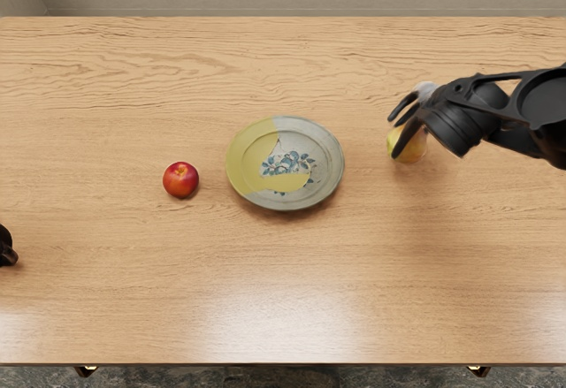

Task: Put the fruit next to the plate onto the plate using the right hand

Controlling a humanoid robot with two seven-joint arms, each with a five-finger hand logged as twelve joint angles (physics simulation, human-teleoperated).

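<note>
Head view shows the right hand (432, 119) reaching in from the right edge, its fingers (403, 105) spread and curved, not closed on anything; one dark digit crosses the front of the yellow fruit (412, 150) while the others arch above it with a gap showing; the hand is cupped over the fruit rather than pinching it. That fruit sits on the table (283, 300), near the plate (329, 149) on its right side; the plate holds nothing. A red apple (180, 179) lies near the plate's opposite side, well apart from the hand. The left hand (5, 248) only just shows at the left edge.

By my reading, the step in hand is the grasp, with the carry not yet begun; the next move calls for closing the fingers evenly round the fruit so it cannot roll away, then lifting it clear of the rim and setting it down on the plate.
</note>
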